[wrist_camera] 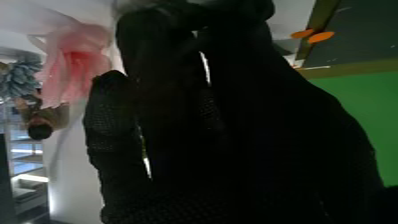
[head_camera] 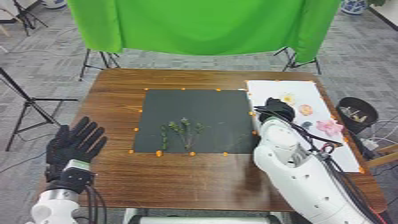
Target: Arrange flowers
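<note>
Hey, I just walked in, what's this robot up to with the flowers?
It seems to be arranging them. Its right hand is over the white sheet, near a pink flower; whether it holds anything, I can't tell. Green stems lie on the dark mat, and the left hand is open by the table's left edge.

Bench (head_camera: 195, 180) is wood-grained brown; mat (head_camera: 187, 102) dark grey; sheet (head_camera: 266, 89) white; stems (head_camera: 187, 134) green; pink flower (head_camera: 330, 127), pale yellow flower (head_camera: 289, 99).
</note>
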Robot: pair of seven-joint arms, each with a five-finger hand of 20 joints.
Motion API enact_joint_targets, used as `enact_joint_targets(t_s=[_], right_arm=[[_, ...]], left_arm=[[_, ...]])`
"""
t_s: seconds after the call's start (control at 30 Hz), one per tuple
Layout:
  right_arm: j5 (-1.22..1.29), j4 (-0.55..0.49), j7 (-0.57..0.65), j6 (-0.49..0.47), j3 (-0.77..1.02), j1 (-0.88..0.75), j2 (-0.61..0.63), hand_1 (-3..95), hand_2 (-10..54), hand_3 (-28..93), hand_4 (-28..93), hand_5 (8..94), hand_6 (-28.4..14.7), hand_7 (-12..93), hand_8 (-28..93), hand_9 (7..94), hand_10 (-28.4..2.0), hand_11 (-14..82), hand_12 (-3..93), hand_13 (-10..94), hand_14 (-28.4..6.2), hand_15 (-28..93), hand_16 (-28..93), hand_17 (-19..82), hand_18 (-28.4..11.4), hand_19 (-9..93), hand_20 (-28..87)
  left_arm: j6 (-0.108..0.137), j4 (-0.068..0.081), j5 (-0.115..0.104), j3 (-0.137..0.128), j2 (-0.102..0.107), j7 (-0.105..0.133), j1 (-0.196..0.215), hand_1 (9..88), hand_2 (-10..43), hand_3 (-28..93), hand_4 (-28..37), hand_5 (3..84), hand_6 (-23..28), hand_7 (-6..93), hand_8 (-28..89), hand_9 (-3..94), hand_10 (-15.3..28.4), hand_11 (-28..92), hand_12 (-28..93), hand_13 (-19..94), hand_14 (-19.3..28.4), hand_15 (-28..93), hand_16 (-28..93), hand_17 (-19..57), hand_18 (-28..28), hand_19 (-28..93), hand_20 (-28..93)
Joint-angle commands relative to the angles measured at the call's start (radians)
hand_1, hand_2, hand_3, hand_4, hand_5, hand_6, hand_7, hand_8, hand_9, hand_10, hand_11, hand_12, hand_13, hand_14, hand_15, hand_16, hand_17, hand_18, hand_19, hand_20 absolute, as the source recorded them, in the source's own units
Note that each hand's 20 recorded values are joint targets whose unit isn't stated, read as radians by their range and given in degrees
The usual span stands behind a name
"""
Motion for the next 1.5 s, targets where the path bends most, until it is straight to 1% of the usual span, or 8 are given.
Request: enact_joint_targets(t_s=[0.03, 0.4, 0.5, 0.63, 0.9, 1.03, 1.13, 1.5], right_arm=[[-0.038, 0.017, -0.028, 0.174, -0.059, -0.132, 0.047, 65.7, -9.5, 80, -28, 63.3, -0.4, 69, 9, 91.8, -9.0, 5.2, 32.8, 89, -2.2, 23, 48, 39, -25.8, 90, 24], [-0.16, -0.198, -0.034, 0.398, -0.049, -0.141, 0.118, 63.1, -9.5, 85, -27, 66.2, -0.1, 68, 10, 93.7, -8.8, 9.1, 34.1, 91, -3.7, 29, 49, 40, -26.5, 93, 23], [-0.156, -0.235, -0.053, 0.356, -0.08, -0.105, 0.11, 63.0, -9.5, 85, -26, 66.3, -0.3, 68, 10, 93.7, -9.0, 9.4, 34.1, 91, -3.9, 30, 49, 40, -26.7, 93, 23], [-0.132, -0.226, -0.075, 0.308, -0.145, -0.042, 0.077, 63.4, -9.5, 85, -27, 65.9, -0.4, 68, 11, 93.7, -9.3, 9.0, 34.7, 90, -4.2, 31, 49, 38, -26.8, 93, 23], [-0.163, -0.165, -0.118, 0.272, -0.23, -0.019, -0.035, 63.1, -9.5, 85, -26, 65.6, -0.6, 68, 11, 93.7, -9.3, 8.6, 34.8, 89, -4.8, 34, 48, 37, -26.8, 93, 24], [-0.196, -0.133, -0.144, 0.258, -0.258, -0.045, -0.052, 63.0, -9.5, 84, -25, 65.4, -0.7, 68, 11, 93.7, -9.3, 8.3, 34.8, 88, -4.9, 35, 48, 37, -26.9, 93, 24], [-0.236, -0.114, -0.168, 0.266, -0.287, -0.063, -0.037, 62.9, -9.5, 84, -25, 65.4, -0.7, 68, 11, 93.7, -9.3, 8.2, 34.8, 88, -5.1, 35, 47, 37, -27.1, 93, 24], [-0.191, -0.112, -0.157, 0.23, -0.287, -0.075, -0.037, 62.2, -9.5, 78, -27, 65.4, -1.7, 59, 10, 89.6, -9.7, 6.6, 33.8, 83, -6.0, 37, 45, 35, -26.6, 86, 30]], left_arm=[[-0.021, 0.002, 0.014, 0.004, -0.013, -0.022, 0.004, 28.0, 18.4, 69, -28.3, 43.8, 11.3, 10.5, -8, 34.8, 17.0, 26, 10, 25, 17.8, 42, -9, -7.4, 15.8, 40, 8], [-0.031, -0.005, 0.02, 0.006, -0.011, -0.019, 0.025, 29.4, 17.4, 68, -28.3, 43.5, 11.3, 11.1, -8, 34.8, 16.9, 27, 10, 25, 17.7, 43, -9, -7.3, 15.7, 40, 8], [-0.014, -0.014, 0.017, -0.002, -0.001, -0.007, 0.04, 29.5, 17.4, 68, -28.3, 43.5, 11.2, 11.2, -8, 34.7, 16.9, 27, 9, 25, 17.7, 43, -9, -7.3, 15.7, 40, 8], [-0.005, -0.019, 0.062, -0.009, 0.039, -0.021, 0.04, 29.5, 17.7, 68, -28.3, 43.4, 11.2, 11.2, -8, 34.7, 16.9, 27, 9, 25, 17.7, 43, -9, -7.4, 15.7, 40, 8], [-0.011, -0.006, 0.054, 0.029, 0.056, -0.031, -0.021, 29.0, 18.2, 68, -28.3, 43.4, 11.2, 11.1, -8, 34.4, 17.0, 27, 9, 25, 17.7, 43, -9, -7.5, 15.6, 40, 7], [-0.012, -0.003, 0.056, 0.04, 0.048, -0.045, -0.035, 28.9, 18.2, 68, -28.3, 43.3, 11.2, 11.0, -8, 34.4, 17.0, 27, 9, 25, 17.7, 43, -9, -7.5, 15.6, 40, 7], [0.032, -0.011, 0.046, 0.048, 0.039, -0.033, -0.044, 28.9, 18.2, 68, -28.3, 43.4, 11.3, 11.0, -8, 34.6, 17.0, 27, 10, 25, 17.7, 43, -9, -7.5, 15.6, 40, 7], [0.028, -0.011, 0.053, 0.037, 0.044, -0.03, -0.037, 30.9, 20.7, 69, -28.2, 44.6, 11.2, 11.9, -8, 35.7, 16.9, 28, 10, 26, 17.6, 43, -9, -7.1, 15.7, 40, 8]])
